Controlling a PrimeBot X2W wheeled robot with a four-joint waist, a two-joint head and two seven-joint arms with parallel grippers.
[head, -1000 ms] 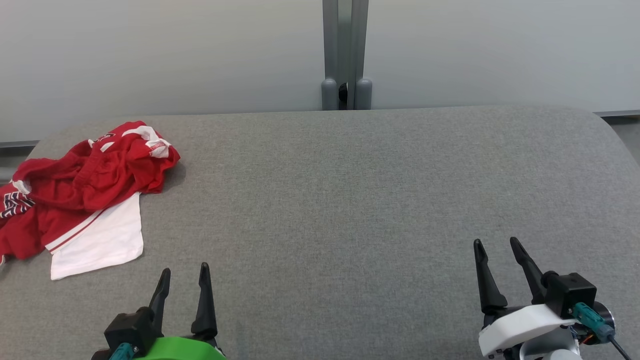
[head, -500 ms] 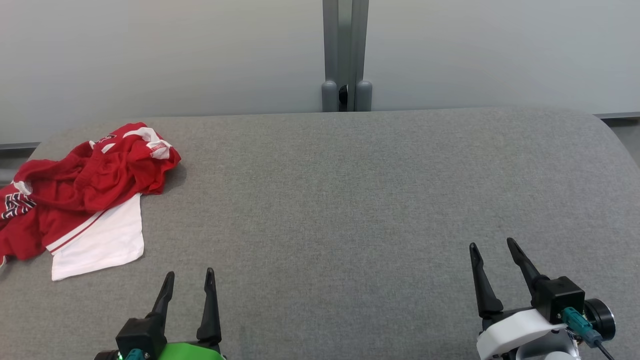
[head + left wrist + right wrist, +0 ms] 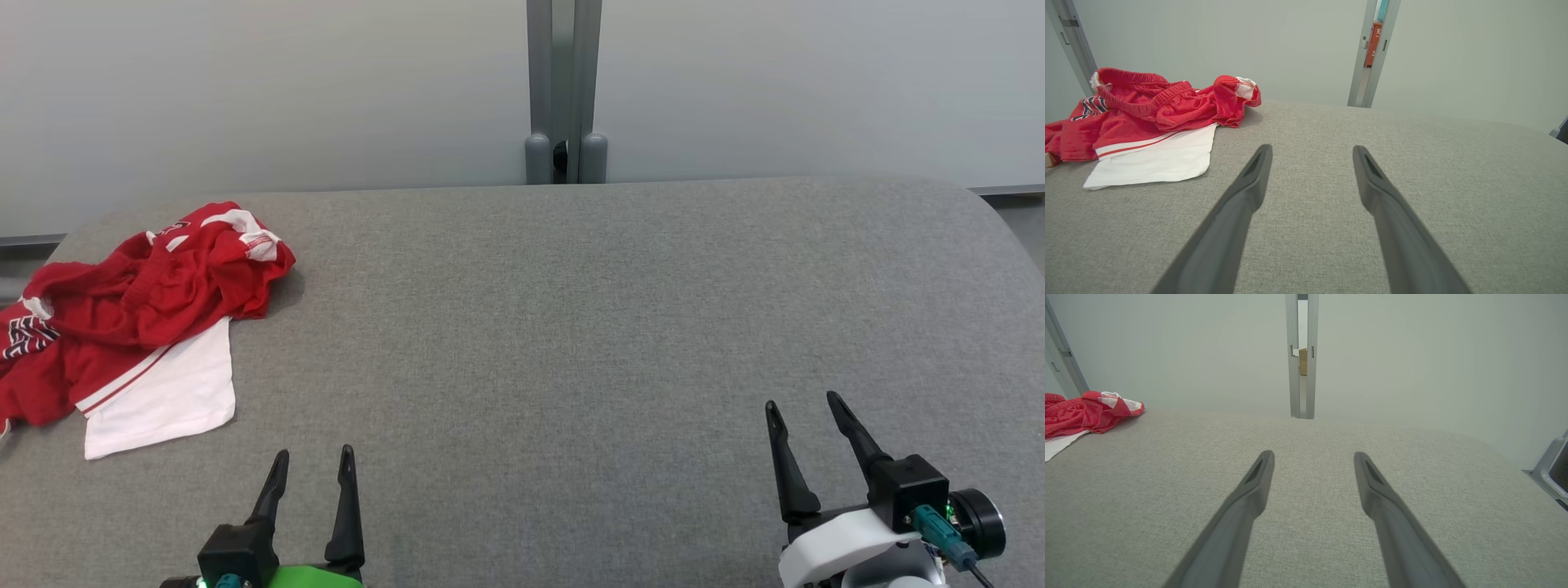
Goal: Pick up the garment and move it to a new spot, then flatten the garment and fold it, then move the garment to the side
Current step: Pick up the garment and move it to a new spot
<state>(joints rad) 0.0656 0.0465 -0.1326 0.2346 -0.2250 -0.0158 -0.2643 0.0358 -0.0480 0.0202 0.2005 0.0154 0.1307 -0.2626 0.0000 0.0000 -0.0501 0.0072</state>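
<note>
Your garment [image 3: 131, 318] lies at the far left of the grey worktop [image 3: 571, 327], toward the back corner, and it's a proper heap: bright red fabric, bunched and creased, folds piled one over another. Out of its near side spills a flat white panel [image 3: 163, 400], with a thin red stripe running along where it meets the red cloth. At the top of the pile you catch small white trim patches. At the left end there's a dark striped print, cut off by the edge of the head view, so you can't read it. From the left wrist view you get a gathered elastic waistband [image 3: 1143, 92] running across the top of the heap, with the white panel lying smooth on the worktop in front of it.

Your left hand [image 3: 314, 452] sits low at the near edge with its fingers [image 3: 1249, 183] spread wide and grey worktop showing between them. The garment is ahead and off to its left, well apart from the tips. Your right hand [image 3: 801, 401] is over on the near right, spread wide as well and gripping nothing, with most of the worktop's width between it and the garment. Behind the worktop stands a pale wall with a grey post [image 3: 563, 90] at its middle.
</note>
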